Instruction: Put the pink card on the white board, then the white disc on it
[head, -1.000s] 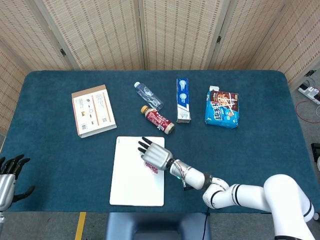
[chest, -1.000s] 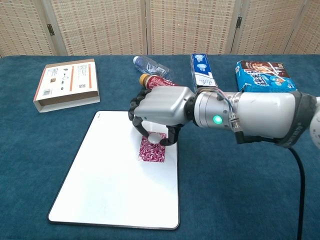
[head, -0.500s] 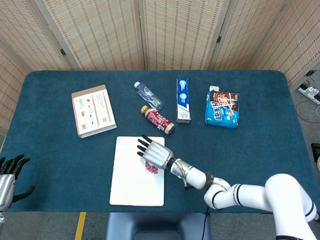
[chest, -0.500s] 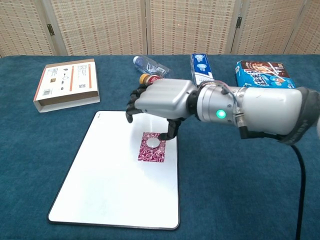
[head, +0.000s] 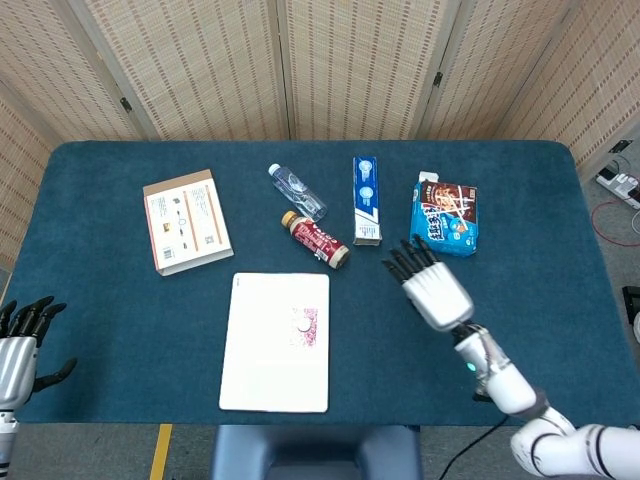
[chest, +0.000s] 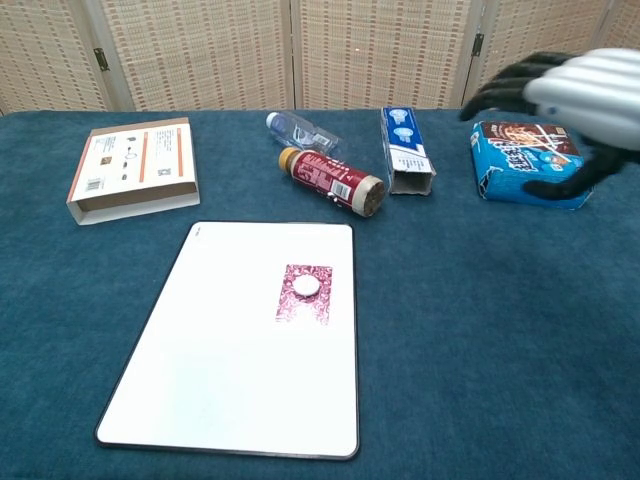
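The pink card (chest: 303, 294) lies flat on the white board (chest: 200, 370), toward the board's right edge and a little above its middle, and the white disc (chest: 305, 287) sits on the card, on its upper half. Judged from how these lie, both steps of the task look complete: card on board, disc on card, nothing leaning or hanging over an edge as far as the chest view shows. In the head view the same stack shows only as a faint pink patch (head: 306, 327) on the board (head: 270, 350), too small to make out the disc clearly.

The right hand (head: 432, 286) is well apart from the board, raised over the blue surface (head: 560, 250) to the right, near the blue snack bag (head: 444, 219); its fingers are spread and it holds nothing. In the chest view it shows at the upper right corner (chest: 560, 90), in front of that bag (chest: 522, 160). The left hand (head: 22, 345) rests at the far left edge of the head view, fingers apart and empty, not involved.

What seems left is no more than parking the right arm; the placement itself needs no correction that these views reveal
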